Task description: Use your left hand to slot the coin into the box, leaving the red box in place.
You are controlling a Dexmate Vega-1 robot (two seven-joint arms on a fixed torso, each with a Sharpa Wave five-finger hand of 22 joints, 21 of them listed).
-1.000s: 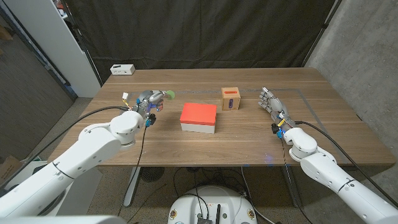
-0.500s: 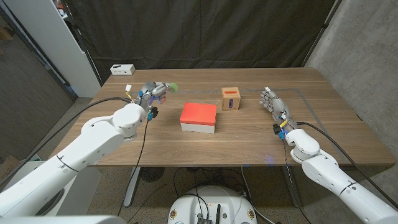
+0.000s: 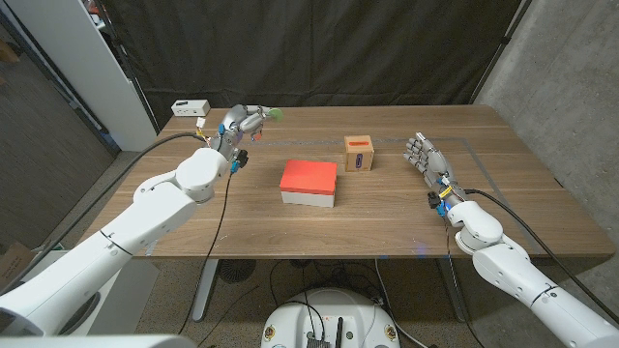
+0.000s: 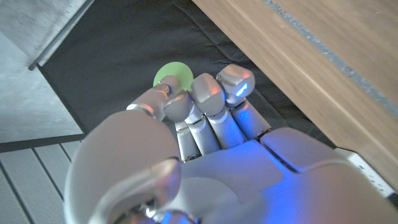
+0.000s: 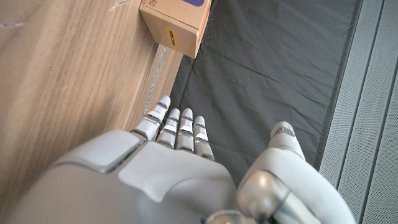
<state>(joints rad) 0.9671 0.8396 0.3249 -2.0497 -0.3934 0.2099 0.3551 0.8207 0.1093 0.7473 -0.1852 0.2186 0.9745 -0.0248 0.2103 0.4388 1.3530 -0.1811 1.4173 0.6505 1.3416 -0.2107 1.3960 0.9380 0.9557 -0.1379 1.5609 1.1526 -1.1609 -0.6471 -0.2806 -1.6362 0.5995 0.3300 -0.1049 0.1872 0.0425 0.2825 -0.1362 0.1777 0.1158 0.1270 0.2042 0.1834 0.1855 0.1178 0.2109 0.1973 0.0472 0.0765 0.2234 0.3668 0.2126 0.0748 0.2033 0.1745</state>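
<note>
My left hand [image 3: 243, 123] is raised over the far left part of the table and pinches a green coin [image 3: 278, 113] at its fingertips. The left wrist view shows the same coin [image 4: 173, 78] held between thumb and fingers [image 4: 205, 90]. A small brown cardboard box [image 3: 360, 153] with a red label and a slot on top stands right of centre. The red box [image 3: 309, 181], red on top with white sides, sits at the middle of the table, between the left hand and the cardboard box. My right hand [image 3: 426, 159] stands open near the right side, holding nothing.
A small white device [image 3: 191, 107] lies at the far left corner of the table [image 3: 387, 222]. A dark curtain hangs behind the table. In the right wrist view the cardboard box [image 5: 176, 23] stands beyond my right hand [image 5: 174, 162].
My left hand has lifted and moved toward the far side and a little right, carrying the green coin. The right hand and both boxes have stayed put.
</note>
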